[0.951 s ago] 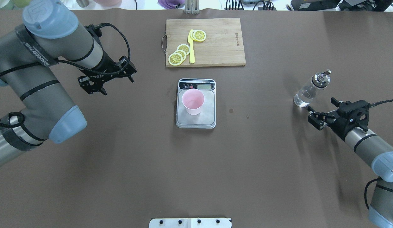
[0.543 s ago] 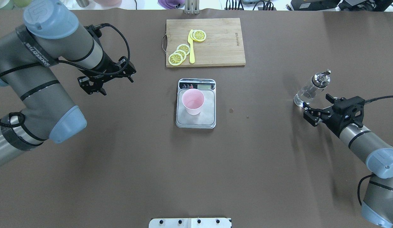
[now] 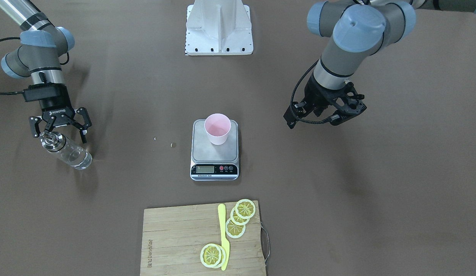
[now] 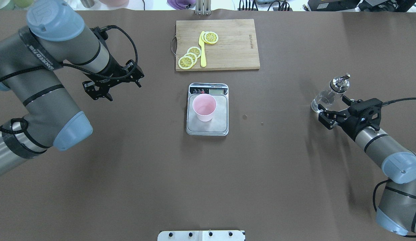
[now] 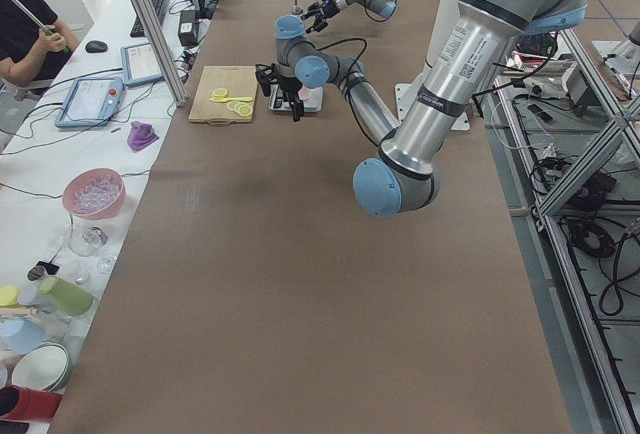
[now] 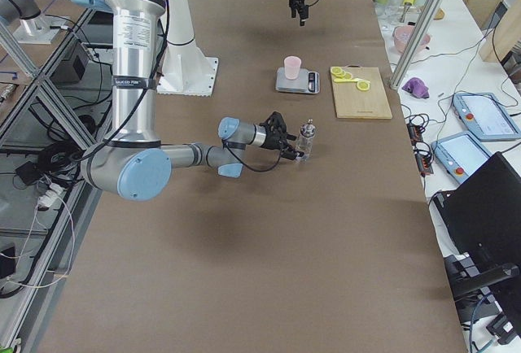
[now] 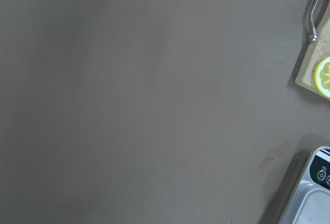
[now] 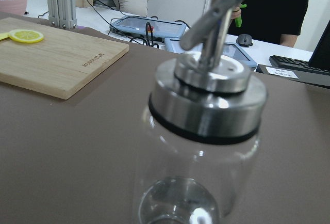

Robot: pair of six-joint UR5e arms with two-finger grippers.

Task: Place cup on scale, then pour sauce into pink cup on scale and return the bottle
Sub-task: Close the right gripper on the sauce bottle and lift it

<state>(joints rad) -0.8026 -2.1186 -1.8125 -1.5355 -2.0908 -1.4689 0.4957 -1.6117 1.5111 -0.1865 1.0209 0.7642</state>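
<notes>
1. two arms at a brown table [image 4: 208, 174], listed left to right as seen from overhead.
2. left gripper [image 4: 112, 87]: hangs over bare table, well apart from the scale; jaws spread wide, nothing between them, nothing touched.
3. cutting board [image 4: 234, 43]: wooden, at the far edge, beyond the scale; bears lemon slices [image 4: 189, 57] and a yellow knife [image 4: 203, 50].
4. scale [image 4: 221, 122]: mid-table, display strip on the far side.
5. cup [image 4: 204, 107]: pink, upright on the scale's platform, toward its left half; no liquid can be made out inside.
6. bottle [image 4: 325, 98]: glass, metal cap and spout, standing upright on the table at the robot's right, well apart from the scale.
7. sauce [image 4: 319, 104]: clear liquid, low in the bottle.
8. right gripper [image 3: 58, 134]: level with the bottle, jaws wide apart, one finger to each side of it near the cap; no grip; contact cannot be told. its wrist camera shows the cap close up and centred.
</notes>
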